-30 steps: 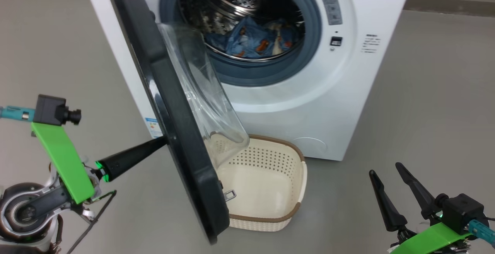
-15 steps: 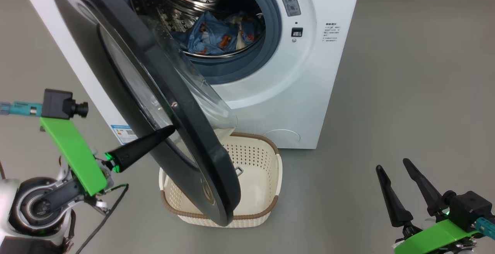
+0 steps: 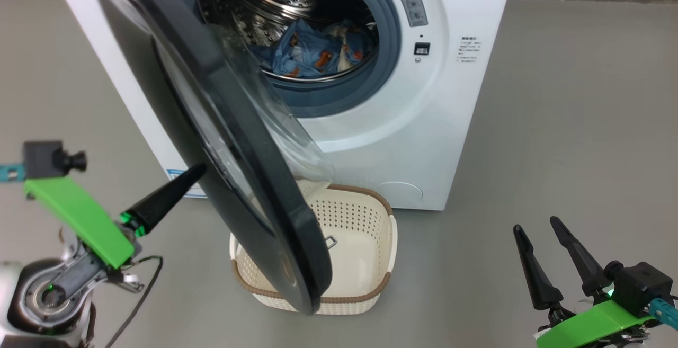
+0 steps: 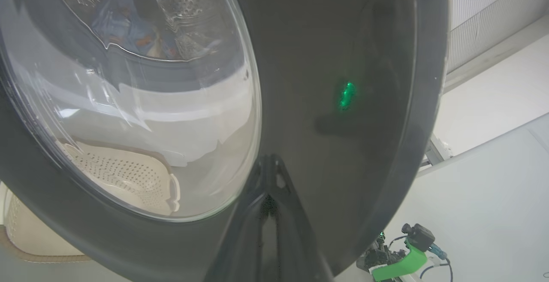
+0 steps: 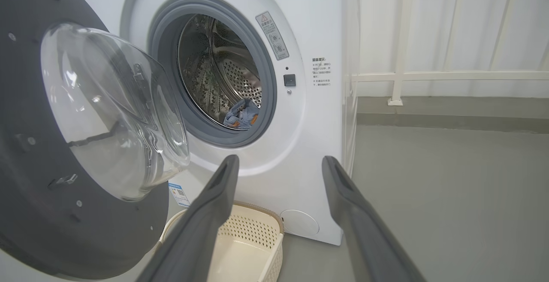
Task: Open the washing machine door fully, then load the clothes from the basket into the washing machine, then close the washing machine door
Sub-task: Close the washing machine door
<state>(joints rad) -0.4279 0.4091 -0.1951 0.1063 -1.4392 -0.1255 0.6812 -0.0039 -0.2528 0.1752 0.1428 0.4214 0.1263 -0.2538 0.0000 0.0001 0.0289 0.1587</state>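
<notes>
The washing machine (image 3: 461, 125) stands with its drum open, and the clothes (image 3: 312, 54) lie inside it. The washing machine door (image 3: 254, 189) hangs partly open over the basket (image 3: 365, 297), whose visible part holds nothing. My left gripper (image 3: 198, 170) is shut, its tip just off the door's outer black face. In the left wrist view the joined fingertips (image 4: 268, 162) point at the door (image 4: 343, 37), and the clothes (image 4: 124, 20) show through its glass. My right gripper (image 3: 535, 224) stands open over the floor at the lower right. The right wrist view has the gripper (image 5: 279, 158) facing the machine (image 5: 317, 28) and the clothes (image 5: 242, 116).
Grey floor (image 3: 572, 125) lies to the right of the machine. A white railing (image 5: 399, 76) and a wall stand behind it. A blue label sticker (image 3: 180, 174) sits at the machine's lower left corner. A cable (image 3: 137, 300) hangs from my left wrist.
The head camera has shifted. The door has swung from edge-on toward the machine, showing its outer face, with my shut left fingertip drawn back from it. The right gripper has stayed open.
</notes>
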